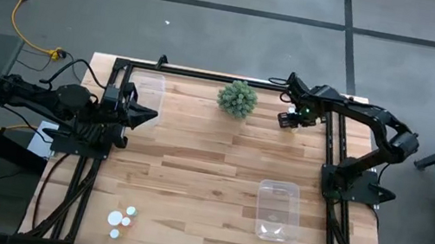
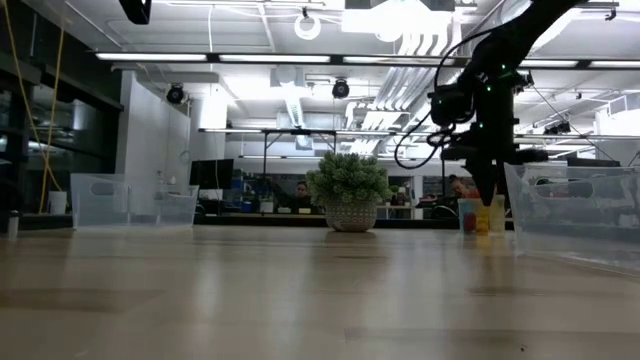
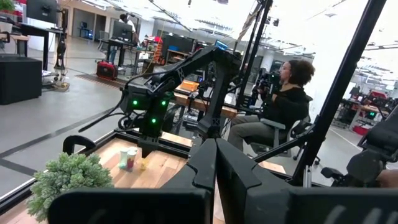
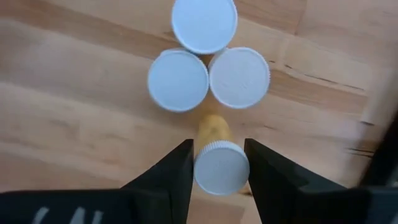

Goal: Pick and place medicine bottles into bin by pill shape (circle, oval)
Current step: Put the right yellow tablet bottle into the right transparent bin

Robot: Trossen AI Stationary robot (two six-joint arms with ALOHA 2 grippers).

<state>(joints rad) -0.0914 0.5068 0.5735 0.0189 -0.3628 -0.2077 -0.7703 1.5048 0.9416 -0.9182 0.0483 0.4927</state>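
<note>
Four medicine bottles with white caps stand at the table's far right. Three of them (image 4: pixel 208 59) huddle together. The fourth medicine bottle (image 4: pixel 221 168) sits between the fingers of my right gripper (image 4: pixel 217 143), which points down and is shut on it; the same gripper shows over the far right in the high view (image 1: pixel 291 119). More bottles (image 1: pixel 121 219) stand near the front left. My left gripper (image 1: pixel 147 113) waits shut at the left, well above the table, holding nothing. My right gripper pinches the white cap (image 4: pixel 200 169) of the medicine bottle between its two fingers, one on each side. The fingers come from above, pointing down. A strip of the amber body (image 4: pixel 212 127) shows past the cap. Whether its base is on the table, I cannot tell.
A spiky green plant ball (image 1: pixel 238 98) sits at the far middle. One clear bin (image 1: pixel 277 209) lies at the near right, another (image 1: pixel 149 87) at the far left. Black frame rails (image 1: pixel 207 75) edge the table. A person (image 3: pixel 287 102) sits beyond the table.
</note>
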